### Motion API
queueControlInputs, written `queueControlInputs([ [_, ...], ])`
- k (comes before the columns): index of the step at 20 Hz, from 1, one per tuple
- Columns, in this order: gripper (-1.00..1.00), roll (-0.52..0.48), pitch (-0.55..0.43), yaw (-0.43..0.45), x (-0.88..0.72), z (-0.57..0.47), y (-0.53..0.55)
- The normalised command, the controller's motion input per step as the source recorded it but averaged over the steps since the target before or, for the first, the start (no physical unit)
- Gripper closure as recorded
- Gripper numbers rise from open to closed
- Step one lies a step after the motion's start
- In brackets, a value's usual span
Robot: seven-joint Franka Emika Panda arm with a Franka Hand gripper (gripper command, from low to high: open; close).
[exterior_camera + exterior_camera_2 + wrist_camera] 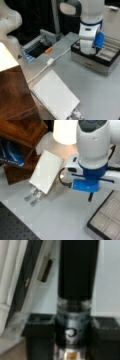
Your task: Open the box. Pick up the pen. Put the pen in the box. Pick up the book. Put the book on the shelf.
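Observation:
The box (93,62) stands open at a front view's right, its pale compartments (108,218) showing in both front views. My gripper (88,52) hangs over the box's left end, shut on the pen (75,277). In the wrist view the black pen with its silvery band fills the middle, with dark fingers (40,340) on either side. The pen's tip (90,198) sticks out below the arm, just left of the box. The white spiral book (55,96) lies flat beside the brown shelf (12,97); both show again as the book (47,171) and shelf (22,135).
A grey tray with a dark inside (37,47) sits at the back left, an orange object (48,50) at its edge. A white cable with a plug (50,61) runs across the grey table. Metal clips (33,195) lie at the book's end.

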Motion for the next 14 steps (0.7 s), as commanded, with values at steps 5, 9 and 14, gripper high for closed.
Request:
queueControlInputs([
  [5,1.0,0.046,0.006,-0.339,-0.2,-0.06,0.43],
  [9,1.0,0.058,-0.027,-0.27,-0.08,-0.07,0.4],
  [14,1.0,0.079,-0.027,-0.183,0.02,-0.12,0.3],
])
